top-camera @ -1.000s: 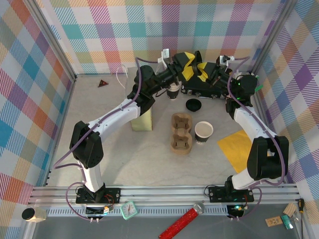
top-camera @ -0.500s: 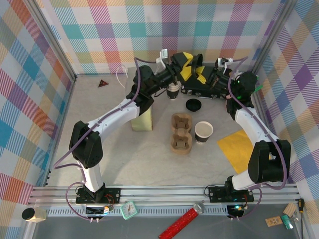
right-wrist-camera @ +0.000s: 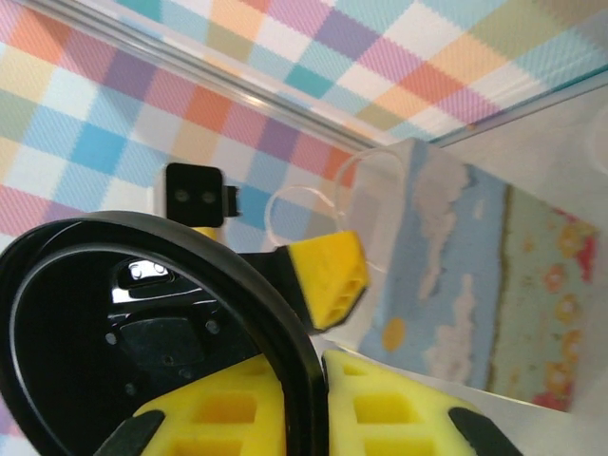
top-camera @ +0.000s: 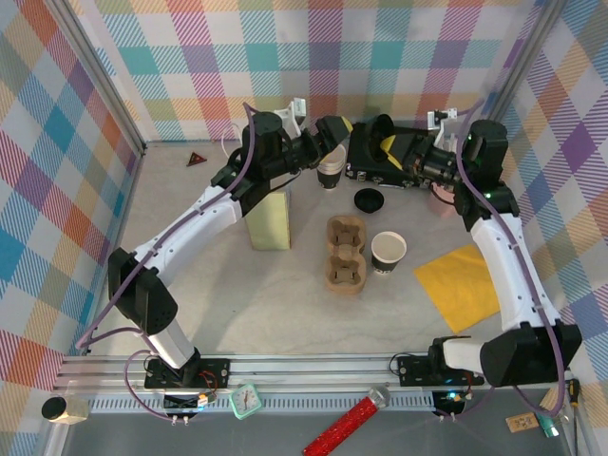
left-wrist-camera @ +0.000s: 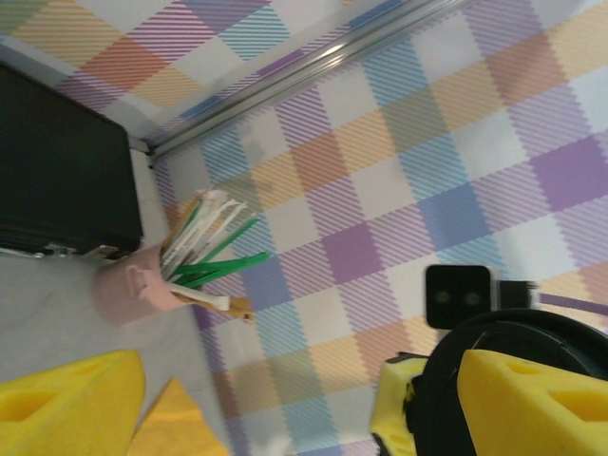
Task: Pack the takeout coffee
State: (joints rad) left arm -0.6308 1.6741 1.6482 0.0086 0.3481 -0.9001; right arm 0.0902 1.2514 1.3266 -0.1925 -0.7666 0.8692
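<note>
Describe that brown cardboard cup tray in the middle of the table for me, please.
The brown moulded-cardboard cup tray lies flat near the middle of the pale table. It looks like matte pressed pulp, with two round wells in a row, both empty. A lidless dark paper cup with a pale rim stands just to its right; whether they touch is unclear.

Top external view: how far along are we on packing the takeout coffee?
Done: nothing is packed. The cardboard carrier looks empty, and the paper bag stands to its left.
In hand: the right gripper clamps a black lid. The left gripper is open near an unlidded cup at the back.
Left: probably lid that cup, then pack it.
</note>
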